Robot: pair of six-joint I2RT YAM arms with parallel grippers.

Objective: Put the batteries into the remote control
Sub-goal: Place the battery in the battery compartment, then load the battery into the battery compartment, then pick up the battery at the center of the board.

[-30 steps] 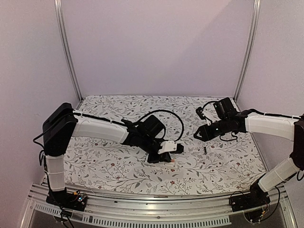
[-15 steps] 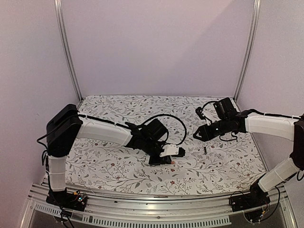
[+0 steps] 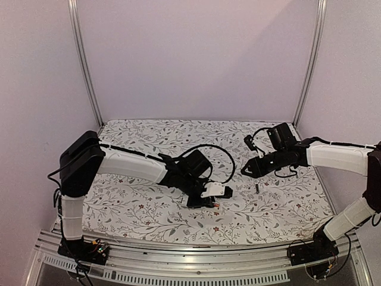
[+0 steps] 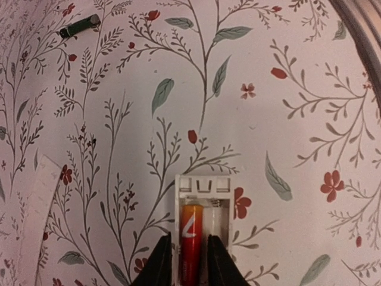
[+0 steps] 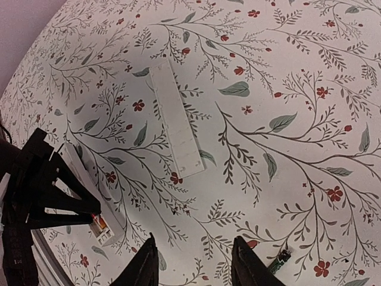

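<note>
The remote control [image 4: 202,223] lies face down with its battery bay open; its white bar also shows in the right wrist view [image 5: 83,179]. One red-orange battery [image 4: 191,235] sits in the bay's left slot, and the right slot holds nothing. My left gripper [image 4: 189,257] straddles that battery, jaws slightly parted, a sliver of the bay wall showing beside one finger. It is low over the table [image 3: 208,199]. A second, dark battery [image 4: 80,26] lies loose on the cloth [image 5: 278,261]. My right gripper [image 5: 193,259] hovers open and holds nothing [image 3: 247,168].
The detached white cover strip [image 5: 177,126] lies on the floral cloth behind the remote, under the left arm, its edge also at the left wrist view's left side [image 4: 36,220]. The loose dark battery [image 3: 256,188] is just below the right gripper. An aluminium rail [image 3: 178,262] runs along the near edge.
The left gripper has come down a little, staying low over the remote. The right arm has hardly moved.
</note>
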